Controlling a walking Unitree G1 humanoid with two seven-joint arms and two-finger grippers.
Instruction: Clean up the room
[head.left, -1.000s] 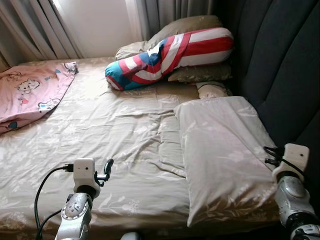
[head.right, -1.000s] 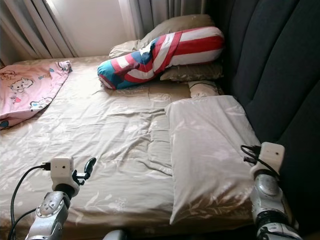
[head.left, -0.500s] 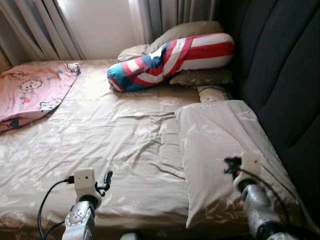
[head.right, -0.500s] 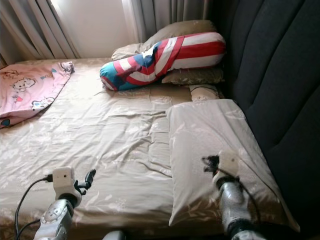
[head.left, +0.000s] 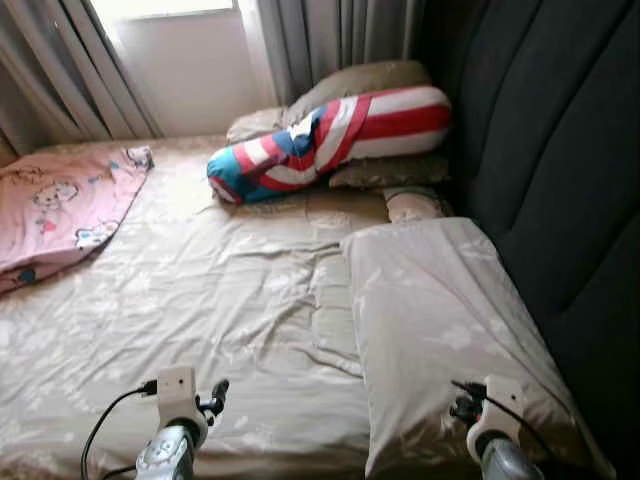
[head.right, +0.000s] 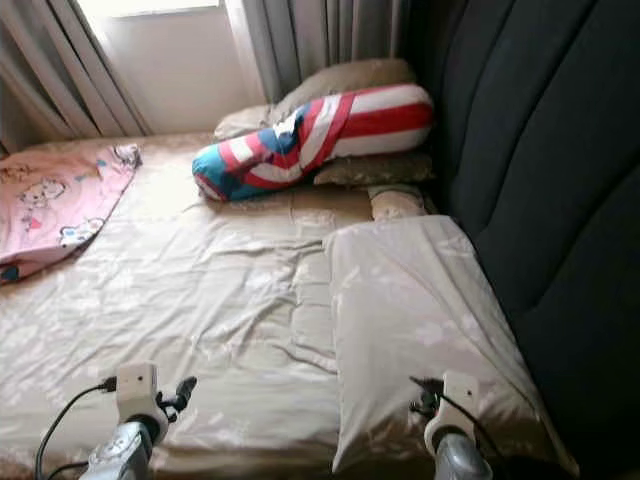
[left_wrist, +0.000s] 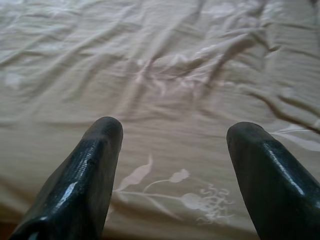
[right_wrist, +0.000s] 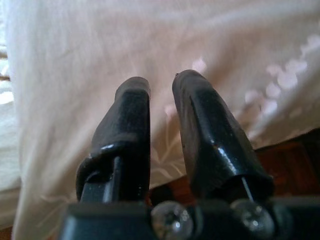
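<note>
A beige pillow (head.left: 440, 320) lies flat on the right side of the bed, against the dark headboard. My right gripper (right_wrist: 161, 87) is over its near end, fingers (right_wrist: 132, 100) almost together with nothing between them; its wrist (head.left: 495, 400) is low in the left eye view. My left gripper (left_wrist: 175, 135) hovers open above the wrinkled beige sheet (head.left: 220, 290) near the bed's front edge, holding nothing. A red, white and blue striped bolster (head.left: 330, 130) rests at the back on more beige pillows (head.left: 350, 80). A pink cartoon blanket (head.left: 60, 200) lies crumpled at the far left.
The dark padded headboard (head.left: 550, 180) runs along the whole right side. Grey curtains (head.left: 330, 40) and a bright window (head.left: 180, 60) stand behind the bed. A small beige cushion (head.left: 412, 203) is wedged between the bolster and the flat pillow.
The camera has shifted. My right arm swung from beside the headboard in over the pillow, then sank to its near end. The left arm sits lower in the picture.
</note>
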